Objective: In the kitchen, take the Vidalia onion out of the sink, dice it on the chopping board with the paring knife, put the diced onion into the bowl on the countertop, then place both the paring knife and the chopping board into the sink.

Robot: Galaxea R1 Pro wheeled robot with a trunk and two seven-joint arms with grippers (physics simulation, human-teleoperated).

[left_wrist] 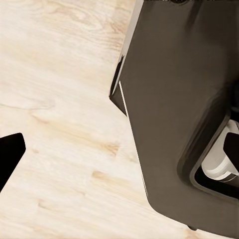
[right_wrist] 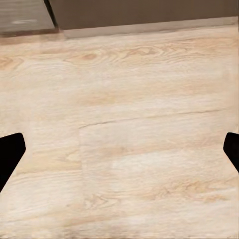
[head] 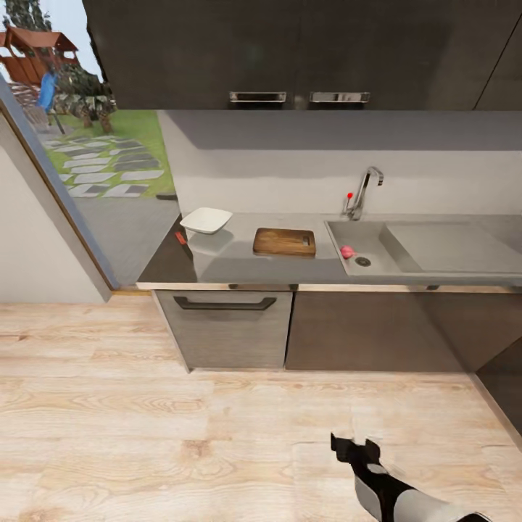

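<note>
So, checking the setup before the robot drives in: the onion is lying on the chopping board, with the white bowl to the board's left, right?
Not quite. In the head view the Vidalia onion lies in the sink, beside the drain, not on the chopping board, which is bare. The bowl does sit to the board's left.

My right end effector hangs low with fingers spread wide, empty; my left end effector likewise
</note>
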